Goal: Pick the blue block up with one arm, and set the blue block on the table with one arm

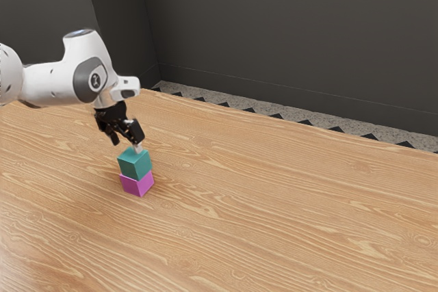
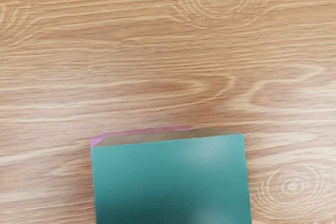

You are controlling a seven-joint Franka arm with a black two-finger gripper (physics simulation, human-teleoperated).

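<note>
In the exterior view my gripper (image 1: 127,144) is just above a two-block stack, its fingers spread apart. One pale fingertip (image 1: 138,148) comes down at the top block's far edge; whether it touches cannot be told. The blue block (image 1: 135,163), teal in colour, rests on a magenta block (image 1: 137,184), which stands on the wooden table (image 1: 274,196). In the wrist view the blue block (image 2: 170,182) lies large under my hand, covering nearly all of the magenta block (image 2: 95,142), of which a thin edge shows.
Wood-grained tabletop (image 2: 168,56) surrounds the stack. In the exterior view a dark wall (image 1: 294,39) and a strip of speckled floor (image 1: 301,115) lie beyond the table's far edge.
</note>
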